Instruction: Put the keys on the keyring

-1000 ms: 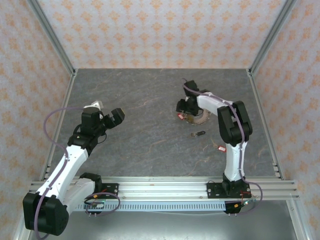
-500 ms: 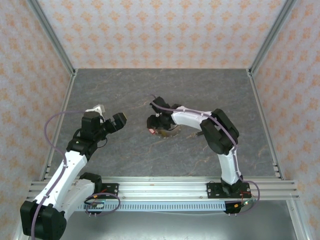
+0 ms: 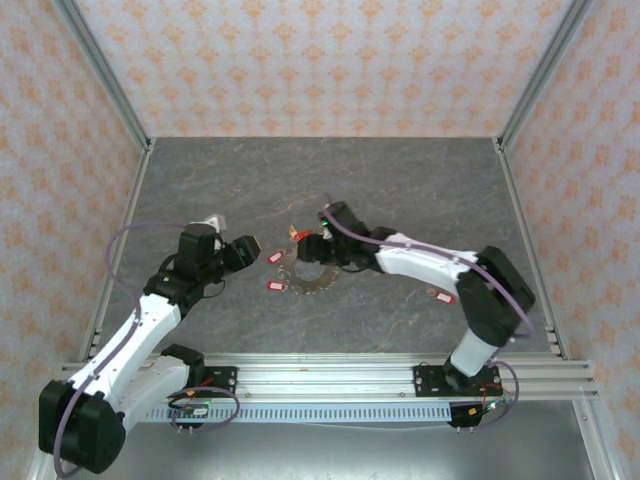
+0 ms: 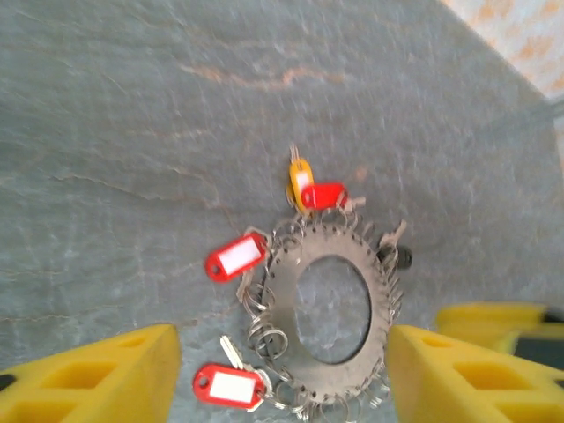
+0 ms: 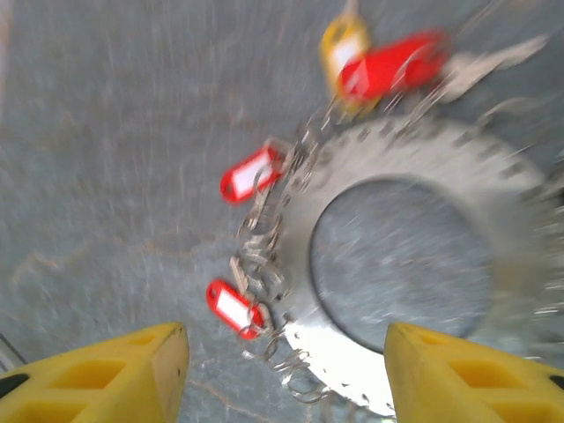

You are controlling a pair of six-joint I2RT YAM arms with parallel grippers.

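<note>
The keyring is a flat toothed metal ring that lies on the grey table, hung with small split rings. Keys with red tags fan out on its left, and a red and a yellow tag lie on its far side. In the left wrist view the keyring and a silver key lie between the spread yellow fingers of my open left gripper, touching neither. My right gripper is open over the keyring, whose near edge runs under its right finger. That view is blurred.
One loose red-tagged key lies on the table at the right, near the right arm's elbow. A small dark thing sits at the ring's far edge. Patterned walls and metal posts close in the table; a rail runs along the front.
The right gripper has swept left from the right side to the middle, and the keyring with its tagged keys came along. The left gripper has moved right towards it, its fingers narrowing.
</note>
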